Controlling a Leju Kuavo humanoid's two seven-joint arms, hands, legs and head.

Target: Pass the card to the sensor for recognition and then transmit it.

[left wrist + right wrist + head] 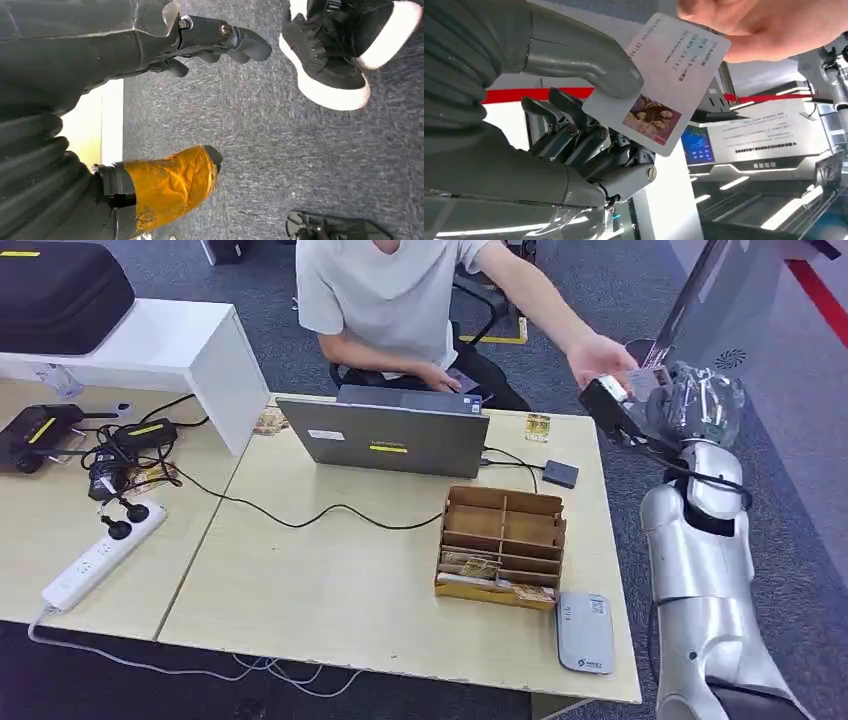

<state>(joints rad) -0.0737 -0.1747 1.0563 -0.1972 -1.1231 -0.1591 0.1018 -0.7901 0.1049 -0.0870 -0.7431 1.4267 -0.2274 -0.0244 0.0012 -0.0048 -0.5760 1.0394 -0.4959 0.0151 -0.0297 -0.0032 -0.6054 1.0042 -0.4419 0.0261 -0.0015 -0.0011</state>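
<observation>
My right hand (690, 400) is raised beyond the table's right edge. Its thumb and fingers pinch a white card (664, 85) with a small colour photo and printed text. The card (655, 375) points toward a seated person. That person's hand (769, 25) touches the card's far end, and the same person's hand (600, 360) reaches across from behind the laptop. A grey card sensor (584, 632) lies flat at the table's front right corner. My left hand (115, 55) hangs over the carpet holding nothing, its fingers (225, 40) apart from the orange-taped thumb (170, 185).
A wooden divided box (502, 540) stands just behind the sensor. A grey laptop (400, 435) sits mid-table with a small black device (560, 474) to its right. A power strip (100, 555) and cables lie at the left. A person's black shoe (330, 55) is near my left hand.
</observation>
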